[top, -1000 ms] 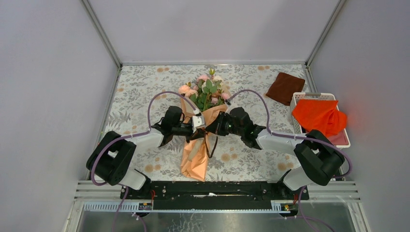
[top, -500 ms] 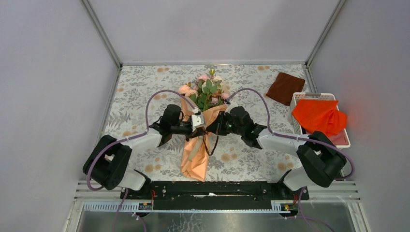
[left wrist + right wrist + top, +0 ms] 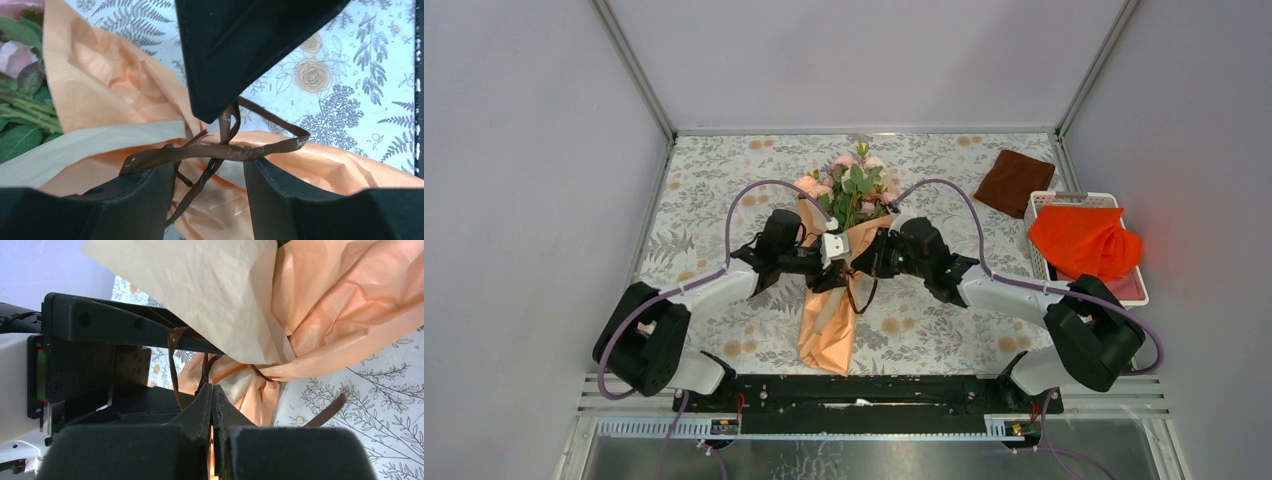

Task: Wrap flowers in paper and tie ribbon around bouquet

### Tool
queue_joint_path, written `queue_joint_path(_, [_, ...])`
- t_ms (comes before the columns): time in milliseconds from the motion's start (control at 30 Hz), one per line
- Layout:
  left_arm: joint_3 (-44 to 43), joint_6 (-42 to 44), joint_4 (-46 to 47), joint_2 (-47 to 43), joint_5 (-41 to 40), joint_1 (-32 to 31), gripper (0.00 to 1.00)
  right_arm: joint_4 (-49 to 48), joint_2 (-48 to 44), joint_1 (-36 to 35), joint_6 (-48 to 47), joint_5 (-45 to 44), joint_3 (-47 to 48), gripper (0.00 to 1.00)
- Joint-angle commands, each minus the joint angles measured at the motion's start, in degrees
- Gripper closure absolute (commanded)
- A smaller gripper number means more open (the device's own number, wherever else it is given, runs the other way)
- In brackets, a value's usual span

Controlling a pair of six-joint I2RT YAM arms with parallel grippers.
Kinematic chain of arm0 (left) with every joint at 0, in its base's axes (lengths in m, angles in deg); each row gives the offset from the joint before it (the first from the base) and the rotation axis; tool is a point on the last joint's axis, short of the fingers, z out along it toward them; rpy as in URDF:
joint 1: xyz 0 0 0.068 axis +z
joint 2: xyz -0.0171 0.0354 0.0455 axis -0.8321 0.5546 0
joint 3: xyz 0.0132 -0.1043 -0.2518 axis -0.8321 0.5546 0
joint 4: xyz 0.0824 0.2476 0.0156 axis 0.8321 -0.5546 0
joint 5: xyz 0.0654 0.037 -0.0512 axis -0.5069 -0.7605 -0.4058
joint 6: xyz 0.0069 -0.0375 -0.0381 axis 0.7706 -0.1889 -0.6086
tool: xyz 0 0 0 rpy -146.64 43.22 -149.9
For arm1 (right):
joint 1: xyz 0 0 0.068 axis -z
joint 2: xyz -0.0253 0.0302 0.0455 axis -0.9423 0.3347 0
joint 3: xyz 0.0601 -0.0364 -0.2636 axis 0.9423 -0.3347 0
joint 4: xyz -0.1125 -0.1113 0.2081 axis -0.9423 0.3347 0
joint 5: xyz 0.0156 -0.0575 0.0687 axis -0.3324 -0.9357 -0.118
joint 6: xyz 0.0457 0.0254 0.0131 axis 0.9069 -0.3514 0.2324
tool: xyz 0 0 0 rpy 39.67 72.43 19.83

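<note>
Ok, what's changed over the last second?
The left fingers have opened, so the ribbon now lies loose across their gap, and that arm's elbow swung slightly left. The right fingers stay pinched on a ribbon strand. The bouquet hasn't moved.

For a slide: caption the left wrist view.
Left gripper open by the ribbon on the bouquet; right gripper pinches it.

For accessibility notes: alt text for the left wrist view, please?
A thin brown ribbon crosses the pinched waist of the peach paper; the right hand, shut, pinches one strand from above, while the left hand stands open below. At left, flowers peek out.
</note>
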Motion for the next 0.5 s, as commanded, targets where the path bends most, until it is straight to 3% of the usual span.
queue_joint_path(0, [-6.4,9.5,-19.7,-2.9,-8.5,-0.3,0.40,0.0,-0.5,-0.5,-2.3,-0.5,4.6,1.00])
queue_joint_path(233, [-6.7,21.7,-39.8,-7.1,-18.1,-0.3,0.39,0.5,2.9,-0.5,-3.2,1.7,7.8,1.00])
queue_joint_path(467, [-13.8,25.7,-56.9,-8.6,-19.4,1.3,0.37,2.3,5.9,-1.5,-5.0,2.9,12.5,1.00])
